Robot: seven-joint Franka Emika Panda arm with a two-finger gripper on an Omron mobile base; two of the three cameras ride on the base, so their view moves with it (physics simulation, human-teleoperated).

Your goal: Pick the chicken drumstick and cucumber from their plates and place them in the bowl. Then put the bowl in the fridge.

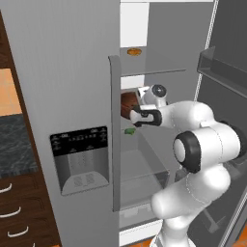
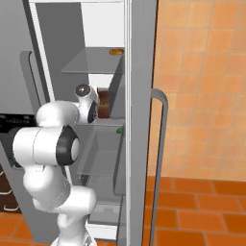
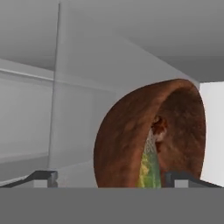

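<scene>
**Leaving the bowl on the fridge shelf**

In the left base view, the arm is reaching into the open fridge (image 1: 67, 96), and the brown bowl (image 1: 128, 104) is sitting deep on a middle shelf, just beyond the wrist.

In the right base view, the bowl (image 2: 104, 103) is showing beside the hand, behind the door edge.

In the hand view, the gripper (image 3: 111, 178) is standing wide, its tips on both sides of the bowl's near wall and not pressing it. The chicken drumstick (image 3: 158, 127) and the cucumber (image 3: 148, 168) are lying inside. The picture is rolled, so I cannot tell whether the bowl is upright. A straight pull back, without touching the rim, seems the safest.
</scene>
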